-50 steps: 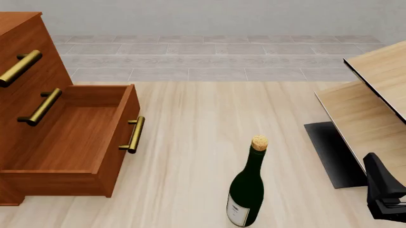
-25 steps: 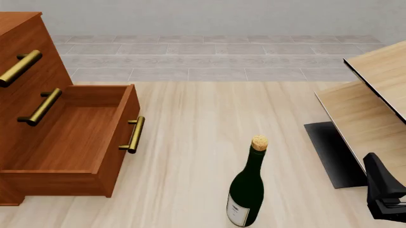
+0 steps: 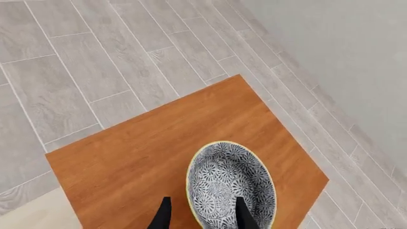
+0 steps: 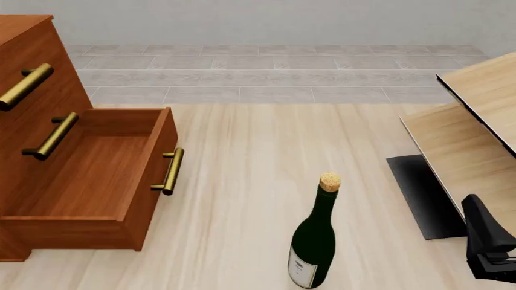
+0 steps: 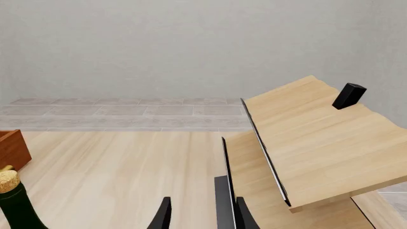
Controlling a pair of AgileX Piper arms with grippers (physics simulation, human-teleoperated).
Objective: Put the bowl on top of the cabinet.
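Note:
The bowl [image 3: 230, 188], white with a blue-grey speckled pattern, sits upright on the reddish-brown top of the cabinet [image 3: 159, 143], near a corner. My left gripper [image 3: 203, 202] hovers over it, open. One of its fingers is over the bowl's inside and the other outside the rim, clear of the wall. The front view shows the cabinet [image 4: 32, 90] at the left with its lowest drawer [image 4: 105, 175] pulled out, but neither the bowl nor the left gripper. My right gripper [image 5: 203, 202] is open and empty and stays low at the right [image 4: 486, 244].
A dark green corked bottle [image 4: 315, 238] stands on the pale table in front of the arms. Pale wood furniture with black edging [image 4: 467, 133] fills the right side. Grey tiled floor lies beyond the cabinet [image 3: 76, 57].

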